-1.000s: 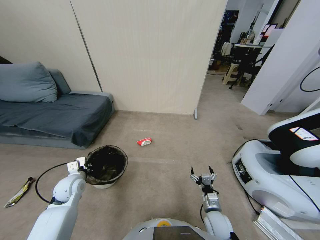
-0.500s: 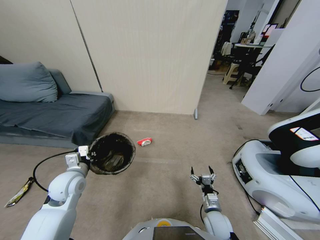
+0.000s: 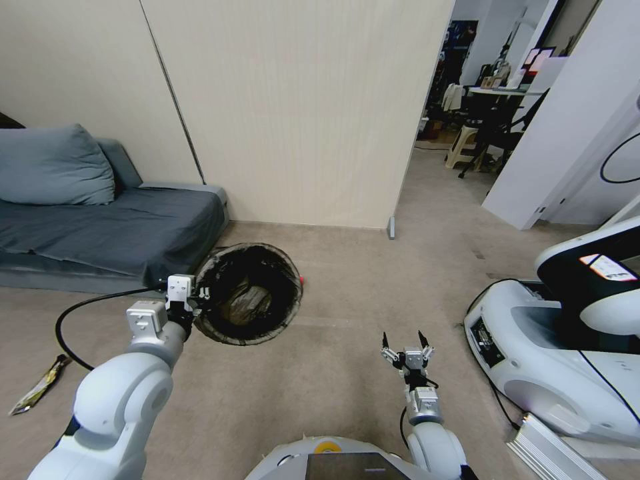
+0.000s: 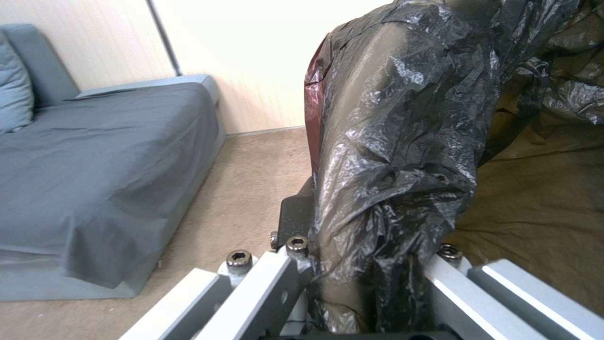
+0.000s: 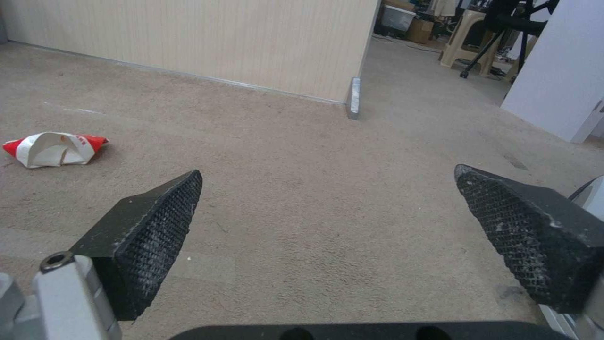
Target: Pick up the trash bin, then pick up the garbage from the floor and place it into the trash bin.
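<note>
The trash bin [image 3: 283, 320], lined with a black bag, hangs off the floor with its mouth tilted toward me. My left gripper [image 3: 199, 295] is shut on its near-left rim. In the left wrist view the fingers [image 4: 277, 278] clamp the bag-covered rim of the trash bin [image 4: 390, 156]. A red-and-white crumpled wrapper [image 5: 54, 148] lies on the carpet; in the head view the bin covers all but its red tip [image 3: 302, 280]. A dark and yellow snack packet [image 3: 39, 385] lies far left on the floor. My right gripper [image 3: 404, 341] hovers low over bare carpet, open and holding nothing [image 5: 327, 222].
A grey sofa [image 3: 100, 227] stands at the left against the beige partition wall [image 3: 300, 113]. Another white robot base [image 3: 553, 347] with a black cable sits at the right, an aluminium bar [image 3: 553, 447] near it. Open carpet lies ahead, toward a doorway at the right.
My left arm has lifted the bin off the floor, forward and to the right, tipping its mouth toward me; it now covers most of the red wrapper. The right arm has stayed put.
</note>
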Robot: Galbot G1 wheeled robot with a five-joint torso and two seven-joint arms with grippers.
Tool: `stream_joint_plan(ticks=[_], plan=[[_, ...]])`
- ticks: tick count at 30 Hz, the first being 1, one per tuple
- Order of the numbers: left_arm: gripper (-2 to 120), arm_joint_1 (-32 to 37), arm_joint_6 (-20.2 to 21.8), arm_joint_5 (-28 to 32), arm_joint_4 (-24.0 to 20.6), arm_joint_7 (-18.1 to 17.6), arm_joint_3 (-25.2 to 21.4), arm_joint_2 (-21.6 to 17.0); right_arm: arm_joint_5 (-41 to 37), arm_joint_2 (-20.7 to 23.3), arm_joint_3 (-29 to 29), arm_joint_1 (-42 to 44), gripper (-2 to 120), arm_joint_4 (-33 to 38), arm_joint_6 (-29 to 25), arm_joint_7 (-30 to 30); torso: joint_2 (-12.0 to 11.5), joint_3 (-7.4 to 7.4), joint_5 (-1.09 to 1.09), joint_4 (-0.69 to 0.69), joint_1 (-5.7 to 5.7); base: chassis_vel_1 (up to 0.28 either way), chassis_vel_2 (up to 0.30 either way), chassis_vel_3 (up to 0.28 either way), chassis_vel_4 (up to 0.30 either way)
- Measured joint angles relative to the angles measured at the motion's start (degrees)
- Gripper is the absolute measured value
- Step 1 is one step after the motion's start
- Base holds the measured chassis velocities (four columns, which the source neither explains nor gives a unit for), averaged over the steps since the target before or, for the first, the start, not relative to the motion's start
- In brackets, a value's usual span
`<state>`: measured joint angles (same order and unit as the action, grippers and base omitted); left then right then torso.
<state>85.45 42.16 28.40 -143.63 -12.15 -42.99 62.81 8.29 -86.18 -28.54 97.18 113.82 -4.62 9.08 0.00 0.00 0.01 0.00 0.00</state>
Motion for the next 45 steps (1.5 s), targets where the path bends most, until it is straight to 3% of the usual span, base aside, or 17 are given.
stream_joint_plan(ticks=[22, 45], plan=[[1, 0.07, -0.03, -0.43, 0.25, -0.43, 0.44, 0.94, -0.35, 0.04, -0.85, -0.84, 100, -0.47, -1.25, -0.96, 0.0, 0.0, 0.0, 0.0, 0.0, -0.015, 0.012, 0.013, -0.012], [1, -0.71, -0.04, -0.09, 0.37, -0.5, 0.12, 1.0, 0.02, -0.06, -0.75, -1.0, 100, -0.97, -1.72, -1.09, 0.0, 0.0, 0.01, 0.01, 0.0, -0.218, 0.217, 0.21, -0.22]])
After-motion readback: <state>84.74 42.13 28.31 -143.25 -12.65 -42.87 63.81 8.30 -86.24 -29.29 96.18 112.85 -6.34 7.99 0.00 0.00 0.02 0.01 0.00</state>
